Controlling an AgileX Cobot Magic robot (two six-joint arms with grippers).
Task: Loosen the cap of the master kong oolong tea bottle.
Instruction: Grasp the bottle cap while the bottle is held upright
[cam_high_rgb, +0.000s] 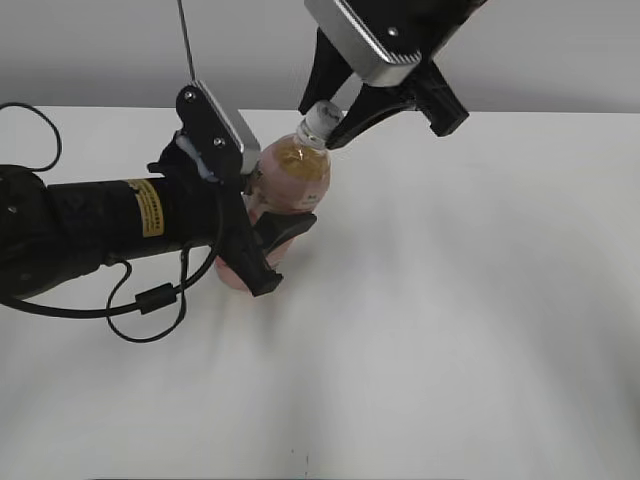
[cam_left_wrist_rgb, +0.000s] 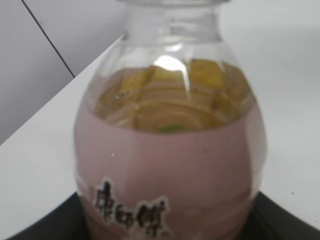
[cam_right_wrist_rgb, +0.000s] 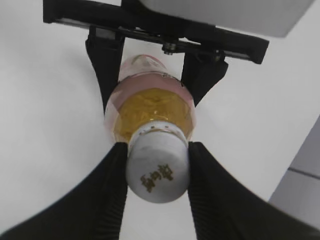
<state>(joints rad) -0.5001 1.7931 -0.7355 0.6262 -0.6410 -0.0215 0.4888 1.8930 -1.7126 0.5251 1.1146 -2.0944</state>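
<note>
White tabletop (cam_high_rgb: 480, 300) fills the room's foreground, with a pale grey wall behind it. Everything below is placed relative to the master kong oolong tea bottle (cam_high_rgb: 290, 190), which is held tilted by the left gripper, its top toward the right.

At its top, the right gripper (cam_high_rgb: 335, 122) comes down from above, its two black ribbed fingers (cam_right_wrist_rgb: 107, 195) pressed against opposite sides of the cap (cam_right_wrist_rgb: 157, 167), clamped on it. The cap is white with small dark printing on its top, seated on the neck. The right arm's silver and black wrist housing rises away above the bottle toward the upper edge of the scene.

Lower down, the left gripper (cam_high_rgb: 268, 245) reaches in from the bottle's left and is clamped around the pink label, one black finger (cam_high_rgb: 285, 228) wrapping the front. Amber tea shows through the clear shoulder above the label, which carries dark Chinese characters.

The left arm (cam_high_rgb: 90, 225) stretches away leftward, black with a yellow sticker, and a dark cable (cam_high_rgb: 140, 305) hangs in a loop beneath it.
</note>
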